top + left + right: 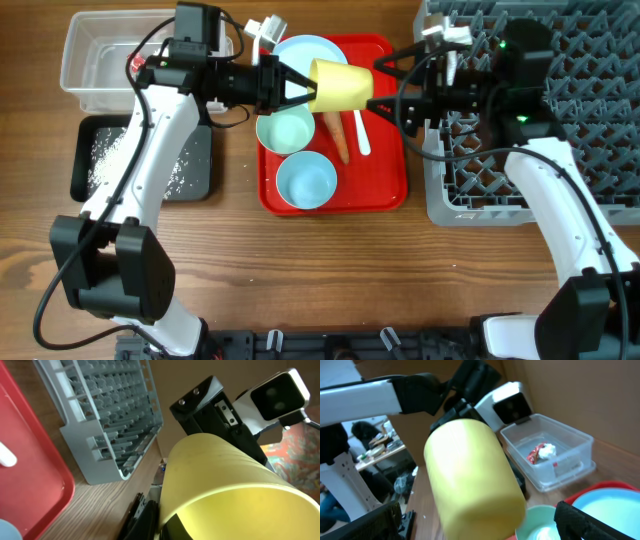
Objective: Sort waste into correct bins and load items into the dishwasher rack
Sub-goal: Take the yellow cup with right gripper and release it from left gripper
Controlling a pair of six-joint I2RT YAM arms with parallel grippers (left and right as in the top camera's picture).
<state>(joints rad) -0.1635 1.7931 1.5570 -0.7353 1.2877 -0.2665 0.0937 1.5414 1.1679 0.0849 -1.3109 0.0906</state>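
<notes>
The small yellow cup (342, 85) hangs on its side above the red tray (390, 190). My left gripper (303, 88) is shut on its rim, one finger (172, 527) inside the mouth. My right gripper (384, 85) is open, a finger on either side of the cup's base (475, 480) without touching it. On the tray lie the pale blue plate (298, 50), two bowls (285, 130) (306, 180), the carrot (340, 135) and the white spoon (362, 135). The grey dishwasher rack (580, 120) stands at the right.
The clear bin (100, 60) at the back left holds a red wrapper and white tissue (541, 452). The black bin (185, 165) in front of it holds scattered white grains. Both arms reach in above the tray.
</notes>
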